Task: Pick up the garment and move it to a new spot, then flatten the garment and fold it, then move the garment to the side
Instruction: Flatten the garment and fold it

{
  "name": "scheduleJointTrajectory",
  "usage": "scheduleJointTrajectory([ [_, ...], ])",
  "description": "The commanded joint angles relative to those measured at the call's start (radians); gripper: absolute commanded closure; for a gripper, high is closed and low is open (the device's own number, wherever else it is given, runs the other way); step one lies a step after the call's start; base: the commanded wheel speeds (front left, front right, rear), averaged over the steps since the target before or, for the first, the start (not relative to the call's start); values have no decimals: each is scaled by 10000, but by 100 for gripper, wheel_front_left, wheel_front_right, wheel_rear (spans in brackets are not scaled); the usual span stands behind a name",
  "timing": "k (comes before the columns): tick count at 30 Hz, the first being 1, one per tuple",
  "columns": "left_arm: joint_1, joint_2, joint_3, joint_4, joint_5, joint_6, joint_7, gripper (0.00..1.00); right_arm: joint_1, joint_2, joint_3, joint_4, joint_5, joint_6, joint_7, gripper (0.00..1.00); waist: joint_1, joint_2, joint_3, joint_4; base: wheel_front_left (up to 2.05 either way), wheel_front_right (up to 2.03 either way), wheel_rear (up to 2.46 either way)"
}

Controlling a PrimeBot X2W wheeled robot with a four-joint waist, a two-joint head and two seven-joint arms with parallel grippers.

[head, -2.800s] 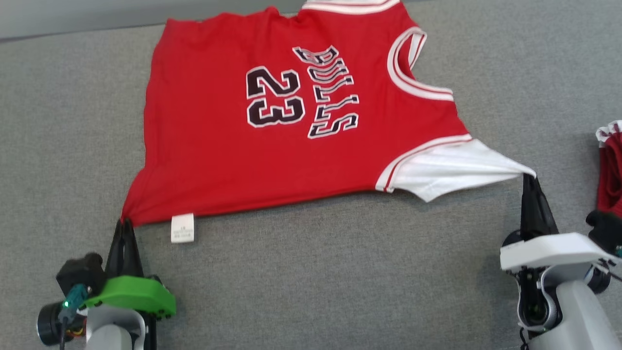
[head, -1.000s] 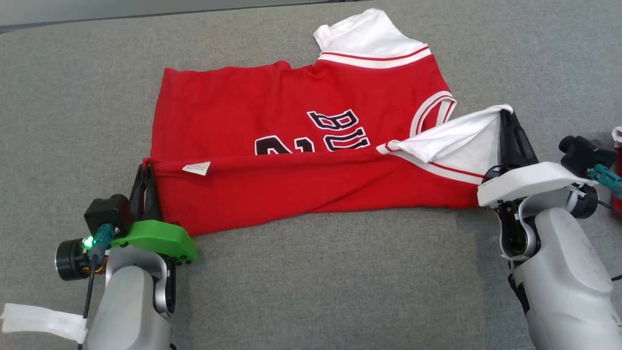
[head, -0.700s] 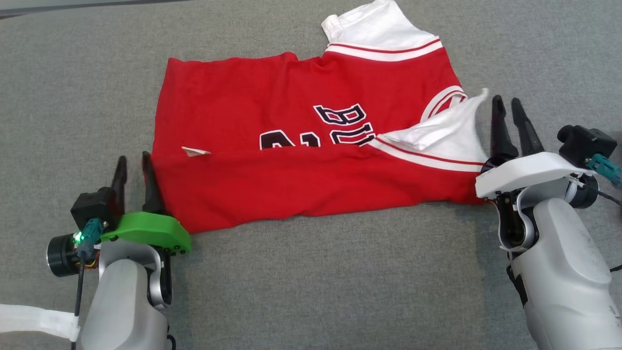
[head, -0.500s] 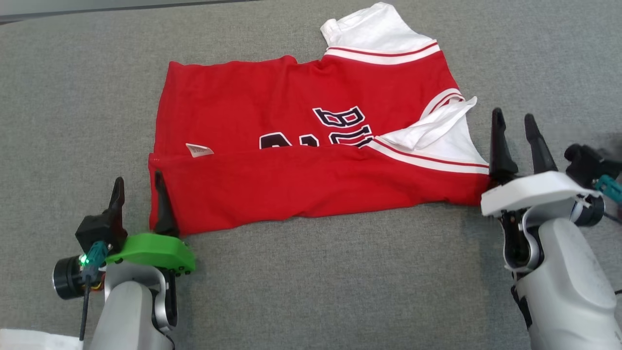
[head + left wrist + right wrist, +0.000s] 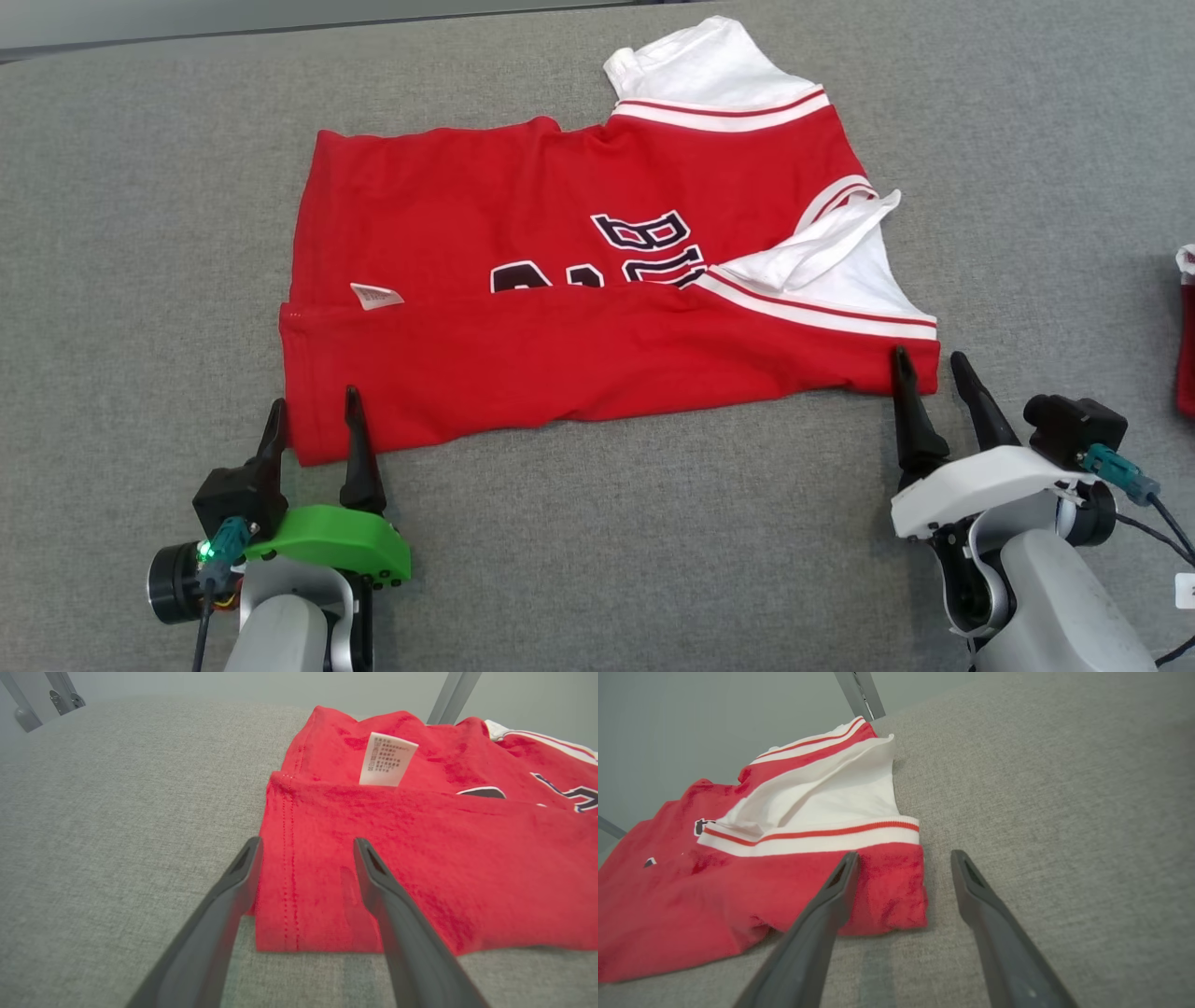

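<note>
red-and-white fabric jersey (image 5: 579, 373): half-folded on grey fabric bench (image 5: 653, 560) | left tool (image 5: 314, 399): wide, empty, straddling hem corner | right tool (image 5: 928, 355): wide, empty, perhaps touching opposite corner

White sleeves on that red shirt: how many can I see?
2. The far sleeve sticks out at the top edge of the red jersey; the near sleeve lies folded over on its right side, partly crumpled. None seems hidden.

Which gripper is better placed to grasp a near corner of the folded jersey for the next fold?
Left, slightly. The left gripper is open with the hemmed near corner of the jersey well between its fingers. The right gripper is open too, but its corner reaches only partway into the gap.
</note>
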Motion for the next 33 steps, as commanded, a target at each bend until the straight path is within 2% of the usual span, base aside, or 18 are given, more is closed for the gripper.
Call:
scheduleJointTrajectory([
  [1,-93,63,10,-14,6,40,3,0,-4,-29,41,181,20,-4,-23,0,0,-1,10,46,0,0,0],
  [4,-146,61,26,39,-26,-33,3,0,-138,-69,260,640,61,-4,-13,0,0,-1,15,114,0,0,0],
  [5,-153,63,66,76,-37,-36,3,0,-161,-111,348,864,79,-4,0,13,0,-1,12,143,0,0,0],
  [7,-115,60,121,151,-77,-33,3,0,-214,-139,443,1077,146,-4,3,62,0,-1,-2,185,0,0,0],
  [8,-96,60,174,192,-86,-35,2,0,-233,-176,533,1184,173,-4,4,100,0,-1,-1,204,0,0,0],
  [12,49,58,261,374,-193,-35,3,0,-299,-331,598,1236,246,-11,9,100,0,-1,-10,210,0,0,0],
  [18,60,58,160,929,-551,-355,3,0,-304,-398,414,836,201,-11,-3,100,0,-1,-22,100,0,0,0],
  [26,-314,53,116,1719,-772,-262,23,0,-309,-403,580,700,179,-11,-9,100,0,-1,-25,-16,0,0,0],
  [27,-334,52,81,1766,-814,-337,25,9,-297,-400,599,700,175,-11,-9,100,0,-1,-26,-17,0,0,0],
  [28,-356,47,29,1820,-783,-416,25,71,-289,-394,615,701,171,-11,-9,100,0,-1,-29,-16,0,0,0],
  [29,-364,46,-14,1888,-787,-502,26,100,-286,-392,622,702,160,-10,-9,100,0,-1,-36,-14,0,0,0],
  [33,-377,27,-45,2240,-1134,-644,48,100,-307,-446,522,715,25,-10,-11,100,0,-1,-198,9,0,0,0],
])
